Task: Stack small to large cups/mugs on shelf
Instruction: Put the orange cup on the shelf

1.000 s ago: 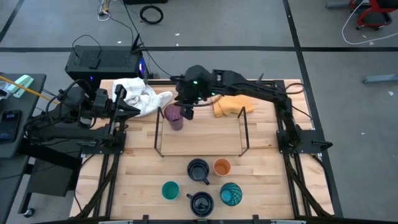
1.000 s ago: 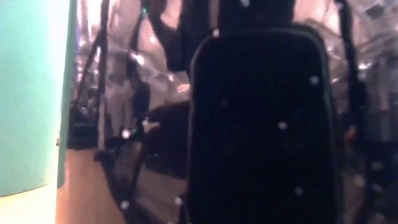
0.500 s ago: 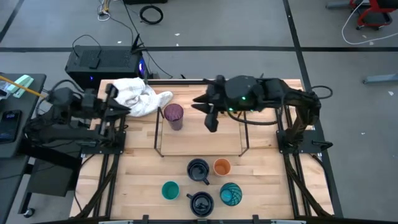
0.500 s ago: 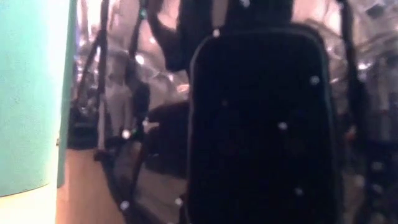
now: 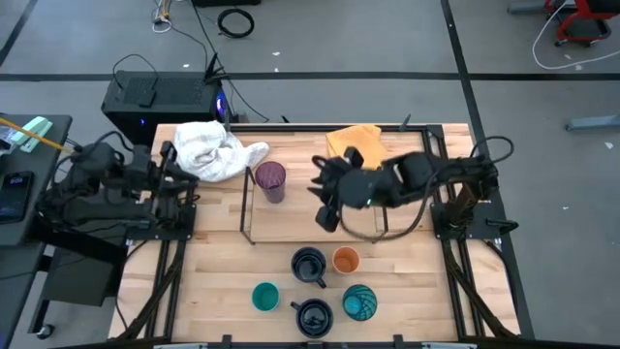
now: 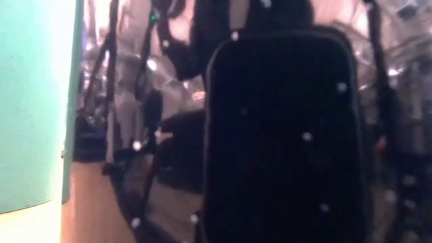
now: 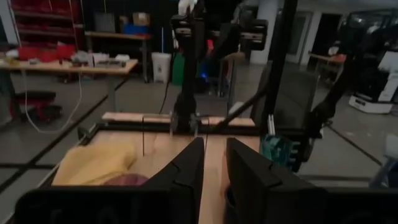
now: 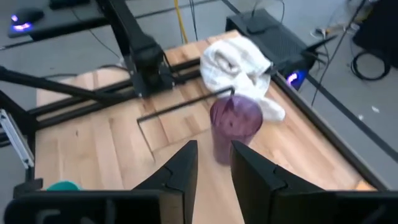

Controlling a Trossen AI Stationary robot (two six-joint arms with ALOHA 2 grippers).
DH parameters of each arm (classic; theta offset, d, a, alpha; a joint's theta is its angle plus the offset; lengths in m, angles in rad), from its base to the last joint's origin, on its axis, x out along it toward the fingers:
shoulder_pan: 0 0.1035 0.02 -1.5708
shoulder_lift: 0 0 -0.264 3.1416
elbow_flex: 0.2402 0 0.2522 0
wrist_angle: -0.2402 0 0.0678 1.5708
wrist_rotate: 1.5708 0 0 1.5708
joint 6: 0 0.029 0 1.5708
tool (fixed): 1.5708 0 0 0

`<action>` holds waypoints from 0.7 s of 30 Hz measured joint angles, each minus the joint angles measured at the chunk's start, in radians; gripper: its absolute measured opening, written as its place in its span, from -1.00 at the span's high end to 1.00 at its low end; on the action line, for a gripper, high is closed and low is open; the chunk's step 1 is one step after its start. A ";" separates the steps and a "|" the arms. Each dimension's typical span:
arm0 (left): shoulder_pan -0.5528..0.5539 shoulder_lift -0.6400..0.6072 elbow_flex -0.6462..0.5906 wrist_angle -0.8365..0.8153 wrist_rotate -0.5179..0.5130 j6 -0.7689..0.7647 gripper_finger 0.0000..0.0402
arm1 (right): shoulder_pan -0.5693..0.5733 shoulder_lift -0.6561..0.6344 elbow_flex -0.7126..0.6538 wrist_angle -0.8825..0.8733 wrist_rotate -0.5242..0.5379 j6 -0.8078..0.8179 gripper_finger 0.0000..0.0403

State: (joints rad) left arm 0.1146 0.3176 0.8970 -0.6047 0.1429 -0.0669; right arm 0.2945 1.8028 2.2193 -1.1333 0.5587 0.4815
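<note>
The wooden slat table (image 5: 223, 262) fills the high view, pale planks running left to right, and over its middle the right arm stretches in from its post, elbow bent, its right gripper (image 5: 327, 215) hanging above the open floor of the shelf (image 5: 250, 231), empty, the fingers (image 8: 180, 171) a narrow gap apart. On the left side the left arm is folded back by its own post, left gripper (image 5: 187, 181) at the table's edge beside the white cloth (image 5: 211, 147), nothing in it, fingers (image 7: 186, 168) a small slot apart. That shelf is thin black wire, a low rectangle with upright end frames. A yellow cloth (image 5: 355, 143) lies at the far edge. Inside the shelf's left end stands the translucent purple tumbler (image 5: 270, 179), upright, tapered. In front of the shelf sit the rest: patterned teal-blue cup (image 5: 358, 302), two dark navy mugs (image 5: 309, 265) and (image 5: 313, 316), small teal cup (image 5: 264, 296), small orange cup (image 5: 346, 260). No readable writing anywhere.
</note>
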 joint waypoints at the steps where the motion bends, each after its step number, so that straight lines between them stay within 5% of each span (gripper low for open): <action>1: 0.000 0.000 0.000 -0.009 0.000 0.000 0.60 | 0.008 -0.004 -0.024 0.004 0.006 0.021 0.50; 12: 0.000 -0.122 -0.002 -0.001 0.000 -0.011 0.61 | 0.130 -0.110 -0.285 0.091 0.063 0.292 0.51; 21: 0.000 -0.128 -0.002 0.037 0.000 -0.027 0.60 | 0.259 -0.235 -0.577 0.410 0.070 0.443 0.51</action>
State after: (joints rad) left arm 0.1143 0.1895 0.8951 -0.5681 0.1432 -0.0944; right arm 0.5534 1.5676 1.6426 -0.7234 0.6285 0.9242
